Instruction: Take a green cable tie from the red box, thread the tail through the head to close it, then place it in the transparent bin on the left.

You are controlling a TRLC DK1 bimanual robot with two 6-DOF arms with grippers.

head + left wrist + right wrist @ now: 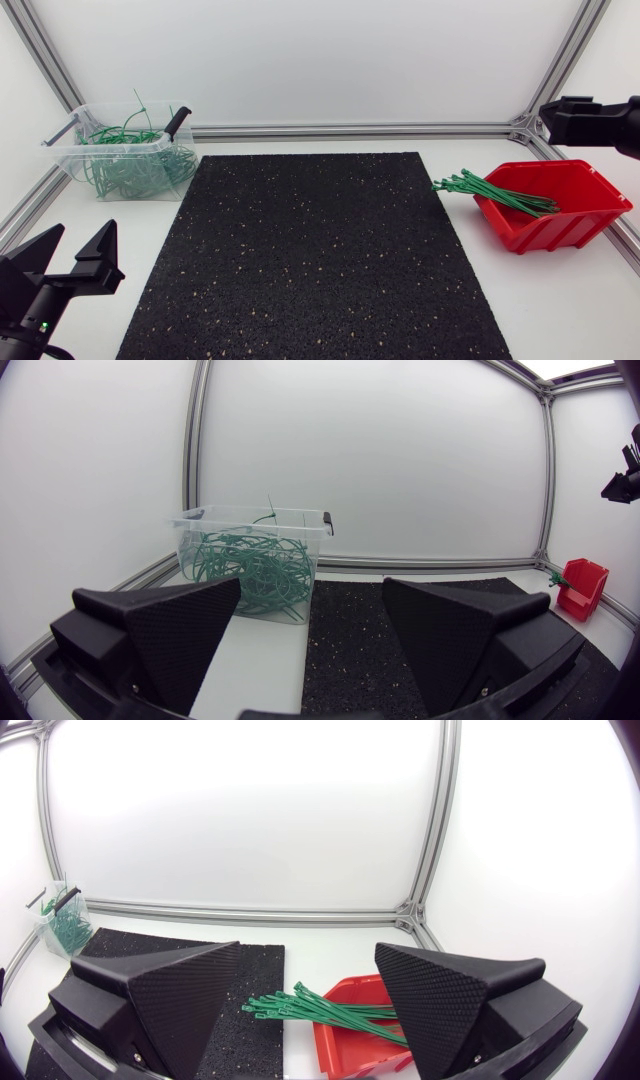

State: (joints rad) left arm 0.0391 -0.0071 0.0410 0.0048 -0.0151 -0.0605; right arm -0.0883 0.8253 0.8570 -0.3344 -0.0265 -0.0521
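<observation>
A red box [560, 215] stands at the table's right side with a bundle of green cable ties [490, 191] sticking out over its left rim; the right wrist view shows the same box [350, 1040] and ties [320, 1010] under and ahead of my right gripper [305, 995], which hangs open and empty above them. In the head view the right gripper [550, 120] shows at the right edge, behind the box. A transparent bin [125, 150] at the back left holds several closed green ties. My left gripper [70, 255] stands open and empty at the front left, with the bin [250, 560] ahead of it.
A black speckled mat [310, 255] covers the middle of the white table. Aluminium frame rails [350, 130] run along the table's back and side edges. The bin has a black clip handle [177, 122] on its right rim.
</observation>
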